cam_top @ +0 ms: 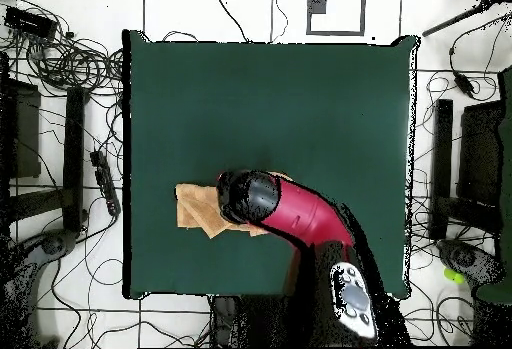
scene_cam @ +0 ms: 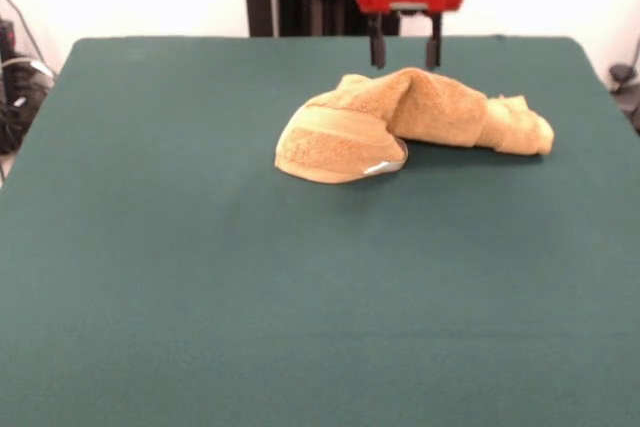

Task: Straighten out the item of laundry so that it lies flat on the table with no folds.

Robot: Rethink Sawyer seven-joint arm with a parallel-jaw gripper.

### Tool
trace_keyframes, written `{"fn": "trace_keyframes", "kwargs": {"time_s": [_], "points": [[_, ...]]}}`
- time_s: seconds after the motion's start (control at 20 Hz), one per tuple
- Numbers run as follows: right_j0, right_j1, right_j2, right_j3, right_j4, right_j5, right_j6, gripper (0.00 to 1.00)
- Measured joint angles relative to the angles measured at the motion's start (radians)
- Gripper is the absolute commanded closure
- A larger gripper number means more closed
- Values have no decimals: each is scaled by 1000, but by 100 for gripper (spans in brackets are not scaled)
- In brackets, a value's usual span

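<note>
The item of laundry [scene_cam: 420, 112] is a golden-orange towel lying crumpled on the green table [scene_cam: 200, 297], humped in the middle. One end is folded over at the front left, where a paler band and a small white label show. My gripper [scene_cam: 405, 61] hangs open well above the towel. The fingers do not touch the cloth. From overhead, the red arm [cam_top: 300, 215] covers the gripper and much of the towel [cam_top: 197, 210], which lies near one side edge of the table [cam_top: 260, 95].
Cables and equipment [cam_top: 70, 65] lie on the floor around the table in the overhead view. Dark gear [scene_cam: 15, 87] sits beside the table's edge in the front view.
</note>
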Motion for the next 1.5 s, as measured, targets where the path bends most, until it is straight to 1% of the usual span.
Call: {"fn": "trace_keyframes", "kwargs": {"time_s": [0.2, 0.3, 0.5, 0.8, 1.15, 1.4, 1.45, 1.5], "points": [[12, 66, 4, -66, -6, -1, 0, 0], [24, 127, 4, -127, -5, 0, 0, 0], [43, 181, 4, -187, -6, 12, 0, 0], [86, 285, 7, -326, -6, 98, 0, 0], [64, 291, 10, -330, -7, 108, 0, 0], [28, 252, 10, -331, -8, 190, 0, 0], [21, 240, 10, -331, -8, 214, 0, 0], [9, 214, 10, -333, -8, 268, 0, 0]]}}
